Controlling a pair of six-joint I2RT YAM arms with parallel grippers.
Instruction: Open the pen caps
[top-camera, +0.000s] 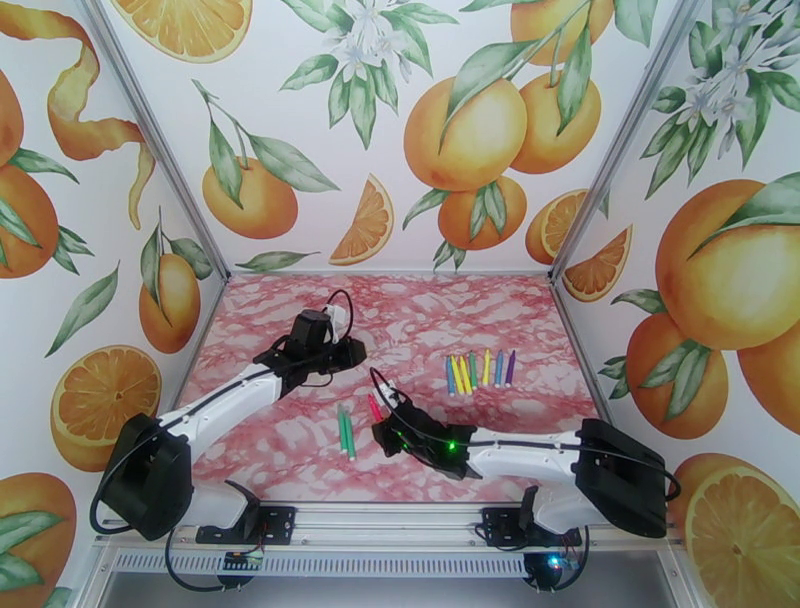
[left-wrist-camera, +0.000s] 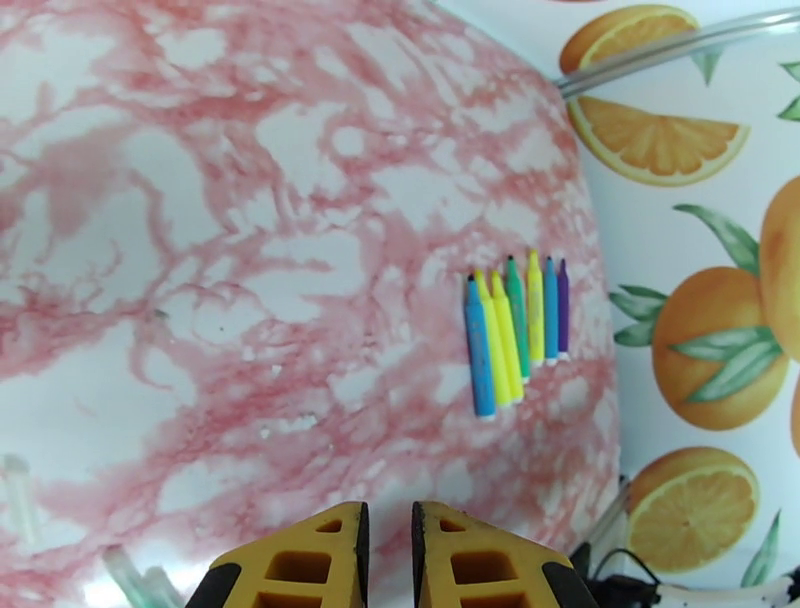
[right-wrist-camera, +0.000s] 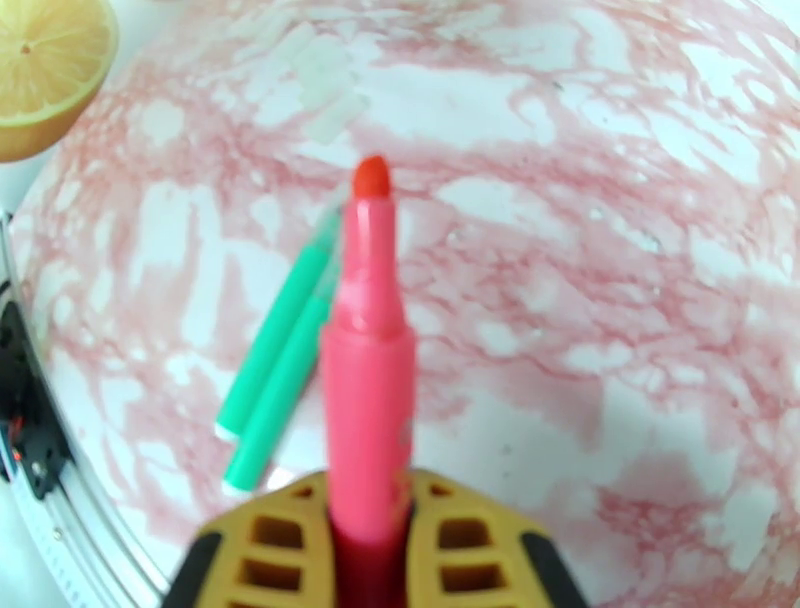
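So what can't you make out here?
The red pen: back end, right wrist view, buried inside the right gripper.
The green pens: one's far end, same view, behind the red pen.
The row of pens: caps on or off, top view, too small.
Pale shapes: left wrist view, blurred, cut by the bottom edge.

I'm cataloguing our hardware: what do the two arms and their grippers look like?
The left arm and right arm have white links, black joints and housings, and looping black cables; a green light glows on the right one. The left gripper and right gripper have yellow fingers with rectangular cut-outs and black edges.
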